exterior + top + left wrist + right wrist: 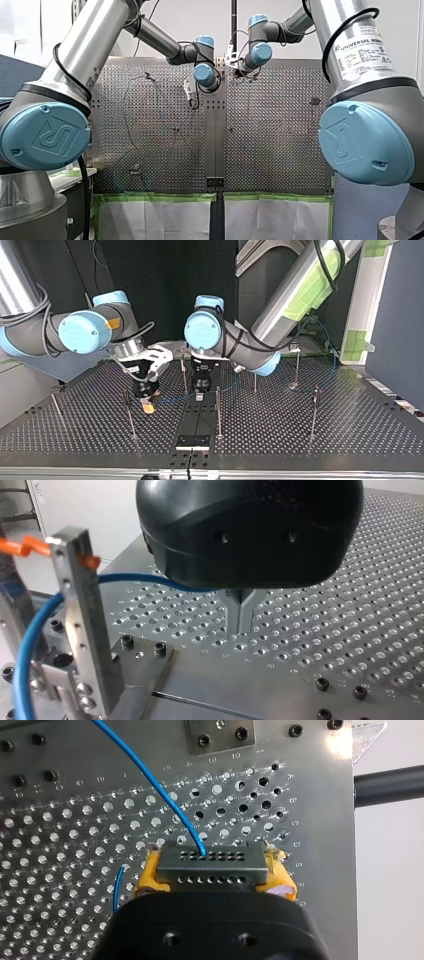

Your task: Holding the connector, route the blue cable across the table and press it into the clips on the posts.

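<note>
In the top view my right gripper [148, 407] and my left gripper [199, 394] hang low over the tabletop [325, 440] among the posts [218, 410], the blue cable [175, 399] strung between them. The left wrist view shows its jaws pressed together on the cable. The right wrist view shows yellow-padded jaws clamped on the connector [210, 867], the cable entering one hole.

Legible markings: "UNIVERSAL ROBOTS" on the white label [366, 55] of my right arm [340, 20], finer print unreadable; stylised UR mark embossed on the right blue joint cap [362, 142] and on my left arm [85, 45]'s left blue joint cap [46, 136]; row letters A, B, C, D along the perforated table [320, 820]'s edge.
</note>
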### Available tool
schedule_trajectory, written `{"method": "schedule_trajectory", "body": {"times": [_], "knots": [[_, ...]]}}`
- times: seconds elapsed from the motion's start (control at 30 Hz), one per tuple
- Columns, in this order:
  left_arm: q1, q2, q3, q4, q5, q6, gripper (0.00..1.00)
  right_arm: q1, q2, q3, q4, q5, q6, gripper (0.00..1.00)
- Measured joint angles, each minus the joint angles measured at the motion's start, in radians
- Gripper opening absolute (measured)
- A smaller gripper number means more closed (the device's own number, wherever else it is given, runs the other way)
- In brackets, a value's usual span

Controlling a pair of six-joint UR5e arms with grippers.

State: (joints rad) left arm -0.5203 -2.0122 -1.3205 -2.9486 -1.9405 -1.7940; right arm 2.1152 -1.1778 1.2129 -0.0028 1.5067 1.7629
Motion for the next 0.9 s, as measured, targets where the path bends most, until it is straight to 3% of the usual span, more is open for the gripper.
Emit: {"method": "schedule_trajectory", "body": {"times": [0.37,0.63,0.9], "knots": [[-0.033,0.002,-0.053,-0.023,-0.067,0.013,0.0,0.003,0.0,0.029,0.001,0.001,0.003,0.0],[-0.057,0.004,-0.12,0.03,-0.086,0.022,0.0,0.003,0.0,0.094,-0.005,0.003,-0.011,0.0],[-0.066,0.004,-0.198,0.107,-0.073,0.016,0.0,-0.001,0.001,0.171,-0.056,0.007,-0.022,0.0]]}}
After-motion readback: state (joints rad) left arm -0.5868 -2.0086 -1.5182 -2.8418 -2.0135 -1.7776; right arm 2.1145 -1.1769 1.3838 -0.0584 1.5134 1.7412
